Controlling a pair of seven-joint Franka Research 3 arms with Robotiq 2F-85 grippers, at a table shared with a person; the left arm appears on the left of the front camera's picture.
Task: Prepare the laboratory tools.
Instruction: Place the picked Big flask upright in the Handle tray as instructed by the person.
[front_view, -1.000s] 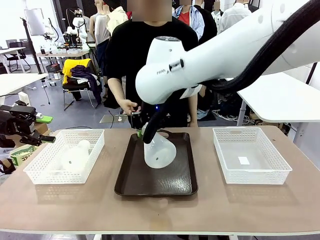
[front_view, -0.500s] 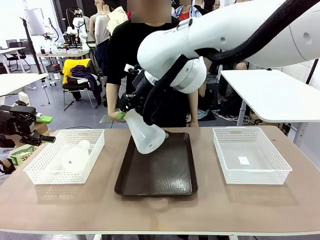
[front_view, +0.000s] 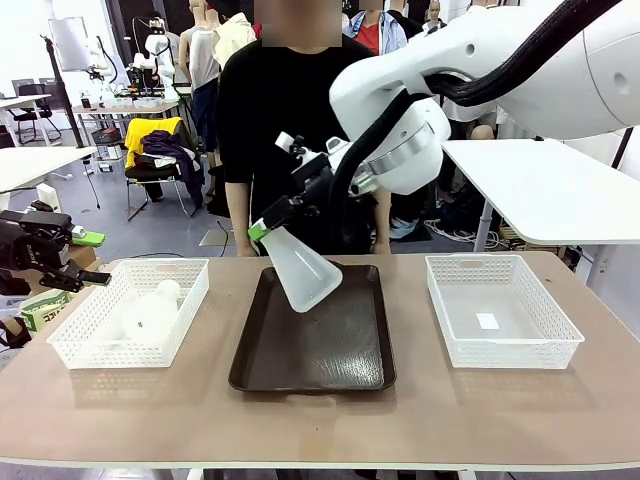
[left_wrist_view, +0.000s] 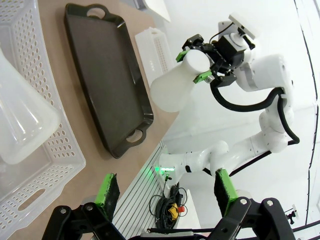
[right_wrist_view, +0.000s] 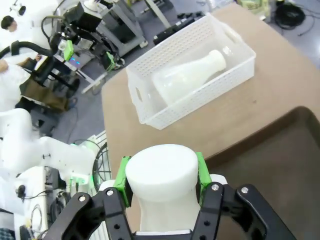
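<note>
Whitish, see-through plastic flask hangs in the air, clamped at its short neck by the right gripper; green pads press on both sides of the neck just under the rim. Long axis is tilted, running diagonally: the neck points up and toward the robot's left, and the wide round base points down and toward the robot's right. The whole body of the flask therefore sits below the gripper and to its right, with only the mouth rising past the fingertips. The base is over the far end of the dark brown tray at mid-table, and it looks clear of the tray surface. A second flask lies on its side in the white basket to the left of the tray, neck toward the far side of the table. Another white basket stands to the right of the tray. The left gripper is off the left end of the table, jaws spread wide with nothing between them. A person in a black top stands at the far edge, behind the tray.
</note>
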